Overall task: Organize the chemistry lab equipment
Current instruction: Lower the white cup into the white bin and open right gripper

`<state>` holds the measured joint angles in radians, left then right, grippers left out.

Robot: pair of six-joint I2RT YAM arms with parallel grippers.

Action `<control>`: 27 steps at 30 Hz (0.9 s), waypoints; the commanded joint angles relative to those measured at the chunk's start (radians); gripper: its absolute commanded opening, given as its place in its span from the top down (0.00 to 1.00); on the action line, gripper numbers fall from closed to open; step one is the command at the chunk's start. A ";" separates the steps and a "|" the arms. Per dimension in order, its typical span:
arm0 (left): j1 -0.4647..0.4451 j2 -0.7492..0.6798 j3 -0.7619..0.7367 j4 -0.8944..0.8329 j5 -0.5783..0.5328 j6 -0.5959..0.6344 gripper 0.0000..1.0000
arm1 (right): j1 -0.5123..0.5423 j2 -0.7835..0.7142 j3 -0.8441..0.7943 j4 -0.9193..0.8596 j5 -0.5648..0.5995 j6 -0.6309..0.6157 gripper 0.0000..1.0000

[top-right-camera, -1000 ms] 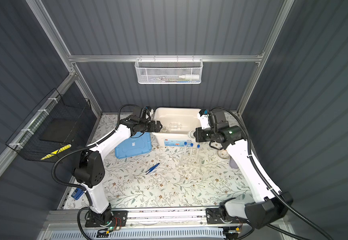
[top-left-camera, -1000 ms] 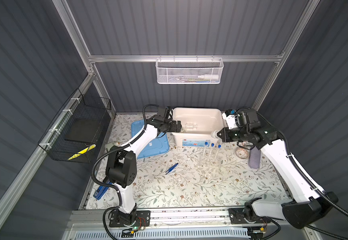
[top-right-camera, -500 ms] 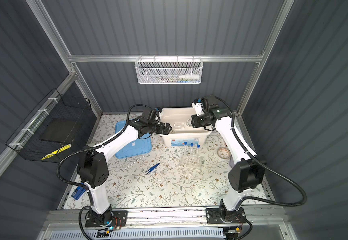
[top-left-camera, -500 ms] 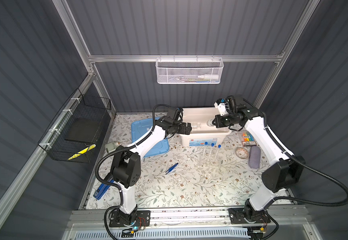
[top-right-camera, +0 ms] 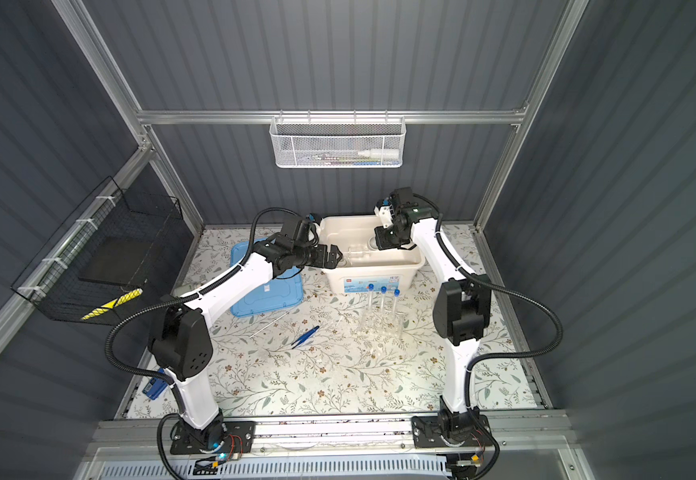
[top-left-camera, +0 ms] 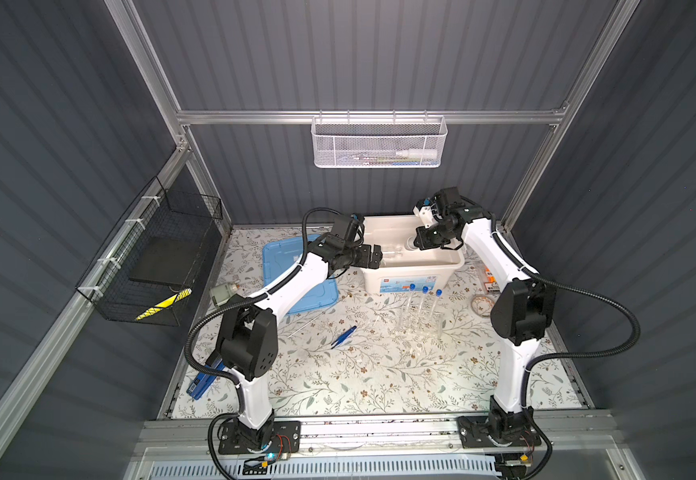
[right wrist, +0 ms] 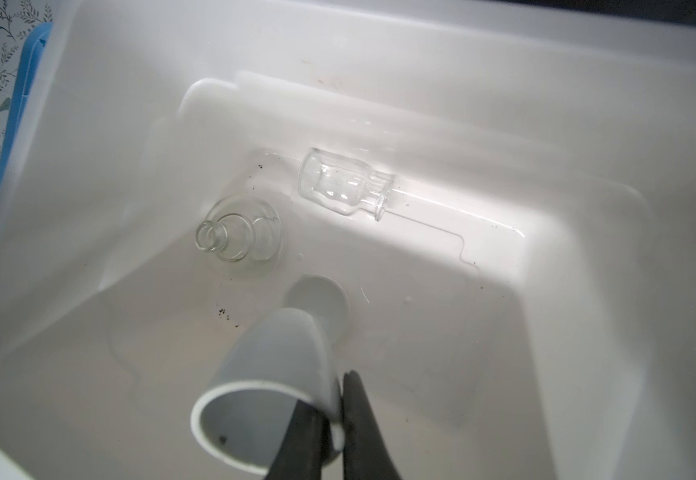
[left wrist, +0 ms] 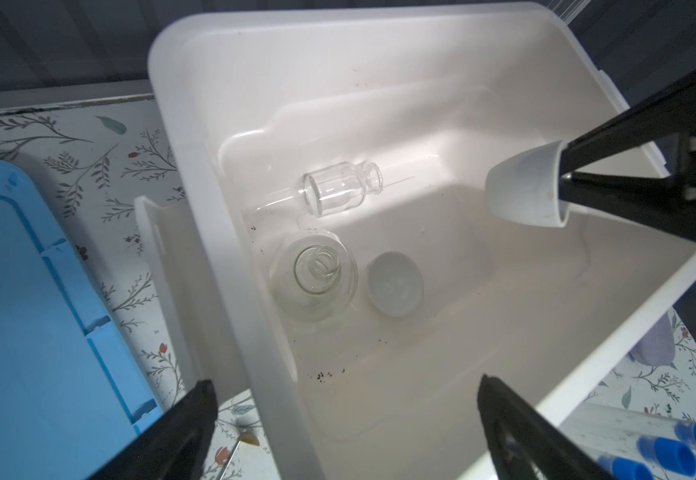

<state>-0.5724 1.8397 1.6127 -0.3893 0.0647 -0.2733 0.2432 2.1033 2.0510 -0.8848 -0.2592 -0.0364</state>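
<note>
Sitting below the pinched cup (right wrist: pixel 263 365): upright flask (right wrist: pixel 240 239), toppled flask (right wrist: pixel 342 185), small dish (right wrist: pixel 321 295).

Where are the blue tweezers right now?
In both top views the blue tweezers lie on the table near the middle, between the thin rod on the left and the clear rack on the right, touching neither.
</note>
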 commanded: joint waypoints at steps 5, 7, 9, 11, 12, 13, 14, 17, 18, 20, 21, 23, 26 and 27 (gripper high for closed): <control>0.020 -0.112 -0.088 0.068 -0.064 -0.006 0.00 | -0.008 0.078 0.038 -0.015 -0.044 -0.049 0.91; 0.029 -0.127 -0.102 0.069 -0.078 -0.006 0.00 | -0.008 0.100 0.047 -0.012 -0.045 -0.053 0.91; 0.038 -0.140 -0.114 0.066 -0.087 -0.011 0.00 | -0.008 0.125 0.063 -0.019 -0.047 -0.056 0.91; 0.045 -0.152 -0.132 0.062 -0.101 -0.012 0.00 | -0.008 0.150 0.089 -0.035 -0.050 -0.058 0.91; 0.045 -0.158 -0.139 0.063 -0.110 -0.013 0.00 | -0.008 0.159 0.096 -0.038 -0.053 -0.059 0.91; 0.046 -0.165 -0.149 0.063 -0.118 -0.012 0.00 | -0.008 0.166 0.100 -0.040 -0.056 -0.060 0.91; 0.047 -0.169 -0.157 0.064 -0.122 -0.012 0.00 | -0.008 0.172 0.103 -0.040 -0.058 -0.061 0.91; 0.049 -0.170 -0.168 0.058 -0.118 -0.008 0.00 | -0.008 0.192 0.115 -0.049 -0.066 -0.066 0.91; 0.050 -0.168 -0.169 0.056 -0.108 -0.005 0.00 | -0.008 0.199 0.119 -0.053 -0.067 -0.065 0.91; 0.049 -0.157 -0.166 0.047 -0.083 0.000 0.00 | -0.008 0.214 0.128 -0.064 -0.084 -0.062 0.90; 0.049 -0.154 -0.166 0.043 -0.080 0.002 0.00 | -0.008 0.219 0.128 -0.065 -0.109 -0.062 0.90; 0.049 -0.152 -0.170 0.038 -0.085 0.002 0.00 | -0.008 0.230 0.128 -0.069 -0.123 -0.060 0.90; 0.049 -0.161 -0.187 0.049 -0.088 0.003 0.00 | -0.007 0.244 0.130 -0.066 -0.137 -0.058 0.90; 0.049 -0.162 -0.189 0.049 -0.088 0.006 0.00 | -0.007 0.248 0.132 -0.066 -0.141 -0.056 0.90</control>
<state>-0.5228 1.6962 1.4456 -0.3355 -0.0303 -0.2771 0.2382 2.3341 2.1586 -0.9226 -0.3580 -0.0864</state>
